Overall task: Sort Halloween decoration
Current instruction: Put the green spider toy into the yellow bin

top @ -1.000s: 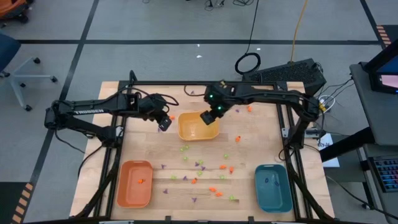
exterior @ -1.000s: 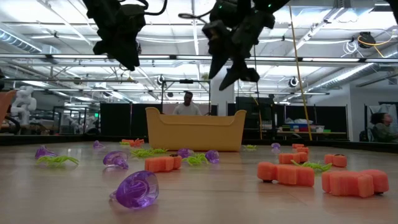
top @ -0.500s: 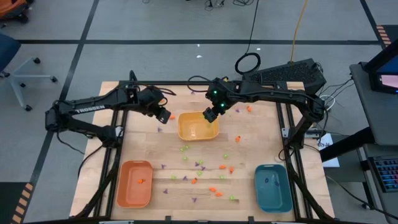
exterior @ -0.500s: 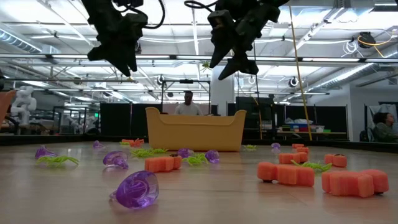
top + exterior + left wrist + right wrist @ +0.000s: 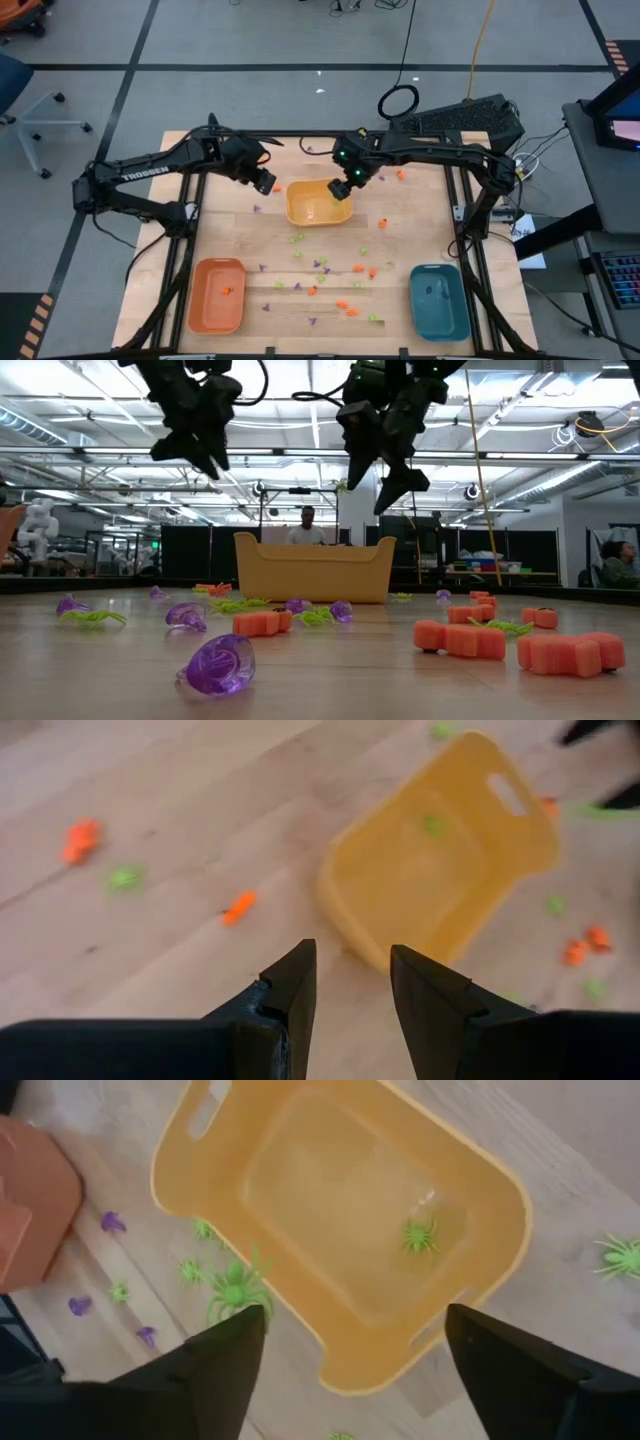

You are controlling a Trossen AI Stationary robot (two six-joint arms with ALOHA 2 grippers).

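The Halloween decoration lies scattered on the wooden table point(image 5: 400, 230) as tiny orange, light green and purple pieces point(image 5: 318, 266). One green spider point(image 5: 420, 1235) lies inside the yellow tray point(image 5: 316, 203). My right gripper point(image 5: 355, 1315) hangs open above that tray's far right part point(image 5: 342, 190). A second green spider point(image 5: 235, 1292) shows in the air just off one of its fingertips. My left gripper point(image 5: 352, 948) hangs open and empty, high above the table, left of the yellow tray point(image 5: 264, 185). My right gripper has the green spider point(image 5: 235, 1292) right beside the tip of one finger point(image 5: 240, 1330), not between the two fingers. I cannot tell whether the spider touches that finger or hangs free in the air over the yellow tray's rim.
An orange tray point(image 5: 218, 295) holding one orange piece stands at the near left. A teal tray point(image 5: 440, 300) stands at the near right. The black frame rails point(image 5: 470, 200) run along the table's sides. In the low view, purple point(image 5: 218, 663) and orange point(image 5: 460, 640) pieces lie close by.
My left gripper has swung a little toward the table's far edge and rolled about its own axis. My right gripper has stayed over the yellow tray and opened wider. The green spider beside it now shows lower than half a second ago.
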